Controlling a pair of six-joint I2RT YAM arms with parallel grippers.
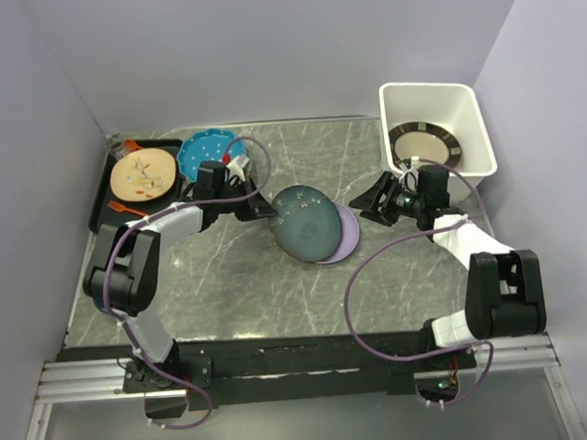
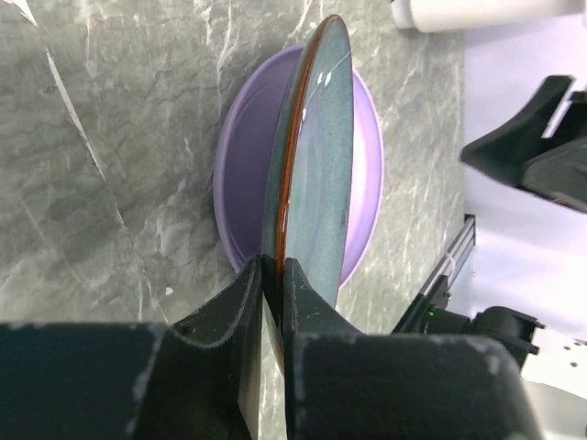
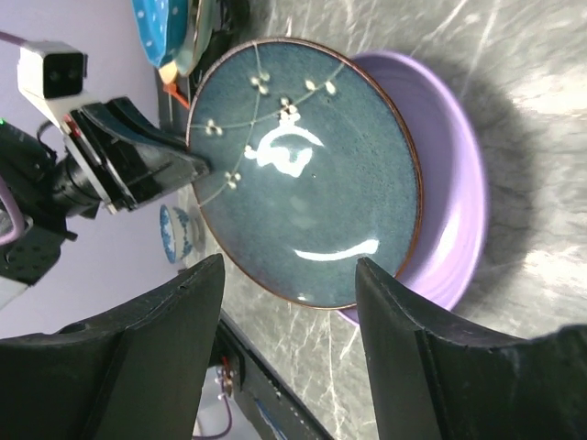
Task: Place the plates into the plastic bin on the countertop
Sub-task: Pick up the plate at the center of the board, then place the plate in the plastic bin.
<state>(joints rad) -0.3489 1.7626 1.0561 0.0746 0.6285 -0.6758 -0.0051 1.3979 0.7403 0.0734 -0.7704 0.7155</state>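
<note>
While the left hand (image 2: 272, 275) pinches the left rim of a dark blue plate (image 1: 307, 222), its two fingers shut tight on the edge, the right hand (image 1: 367, 206) sits just right of that plate. The right hand's fingers are spread wide with nothing between them.

The dark blue plate is in the middle of the overhead picture. The left wrist view shows it tipped up, almost edge-on. It overlaps a lavender plate (image 1: 346, 237) lying flat on the grey surface (image 1: 227, 274). Whether the two plates touch cannot be made out.

The white bin (image 1: 461, 110) stands in the upper right of the overhead picture, well apart from the held plate. A cream plate with a striped rim (image 1: 424, 147) lies inside it.

From the held plate, the bin lies up and to the right, beyond the right hand. That hand sits between the plate and the bin and is nearer to the plate. The left arm already reaches far across the surface. A pass to the open right hand, which faces the plate's free right edge, looks the likelier way to cover that gap.

In the upper left, a black tray (image 1: 101, 207) holds a patterned cream plate, and a teal dotted plate (image 1: 204, 149) lies just right of the tray, neither yet in the bin.
</note>
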